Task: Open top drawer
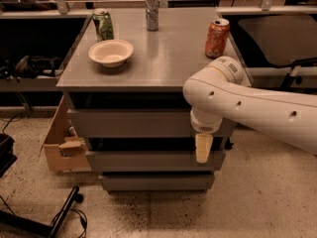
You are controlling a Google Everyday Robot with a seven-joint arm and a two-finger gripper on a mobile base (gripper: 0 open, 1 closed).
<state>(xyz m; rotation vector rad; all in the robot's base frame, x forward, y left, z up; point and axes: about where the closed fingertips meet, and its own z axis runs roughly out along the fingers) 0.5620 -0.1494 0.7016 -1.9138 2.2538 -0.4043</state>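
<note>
So the white robot arm [257, 105] runs off the right edge, and its joint blocks the right end of the wide matte-grey top drawer [129, 123]. The cream-tipped gripper [203, 148] hangs just below, covering part of the grey middle drawer [148, 160]. The brown cardboard box [62, 150] is half tucked behind the grey cabinet [163, 58].

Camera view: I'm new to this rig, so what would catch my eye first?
The white arm reaches in from the right, its gripper hanging just below the top drawer. On the cabinet top sit a bowl, a green can, a silver can and an orange can.
</note>
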